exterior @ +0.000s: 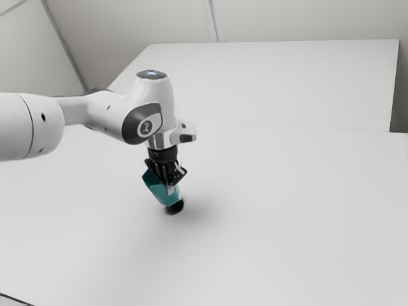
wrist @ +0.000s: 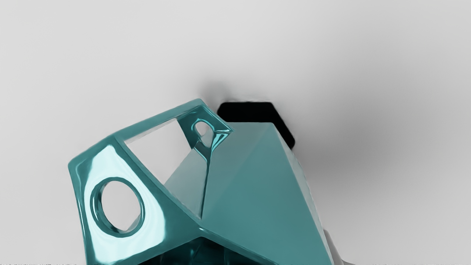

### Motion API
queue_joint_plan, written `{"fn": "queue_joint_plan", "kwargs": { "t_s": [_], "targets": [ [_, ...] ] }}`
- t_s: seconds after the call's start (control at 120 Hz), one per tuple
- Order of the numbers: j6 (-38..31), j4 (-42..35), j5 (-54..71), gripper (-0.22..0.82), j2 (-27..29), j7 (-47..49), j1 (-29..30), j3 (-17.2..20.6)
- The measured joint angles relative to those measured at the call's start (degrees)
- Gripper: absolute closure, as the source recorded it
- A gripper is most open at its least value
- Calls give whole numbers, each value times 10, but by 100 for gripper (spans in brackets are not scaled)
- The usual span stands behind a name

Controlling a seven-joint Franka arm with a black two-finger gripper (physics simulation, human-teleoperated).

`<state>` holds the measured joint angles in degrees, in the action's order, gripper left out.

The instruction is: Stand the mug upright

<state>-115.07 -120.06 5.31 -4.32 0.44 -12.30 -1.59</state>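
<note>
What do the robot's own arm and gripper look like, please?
The arm is white, with smooth rounded segments. A dark grey joint cover carries a round, pale marking, and a dark disc with small bluish marks tops the arm above the gripper, which is black and angular.

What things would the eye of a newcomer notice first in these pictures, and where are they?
Probably the teal mug, tilted below the end of the arm, with a black shape at its lower end. Next, the large white arm, reaching in from the exterior view's left over a pale table.
</note>
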Motion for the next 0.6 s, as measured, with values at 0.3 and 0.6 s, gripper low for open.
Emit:
{"fn": "queue_joint_plan", "kwargs": {
  "t_s": [0.3,0.6],
  "targets": [
    [-41,-33,1,79,-2,16,2,-1],
    [-59,-38,0,76,-3,25,2,-1]
  ]
}}
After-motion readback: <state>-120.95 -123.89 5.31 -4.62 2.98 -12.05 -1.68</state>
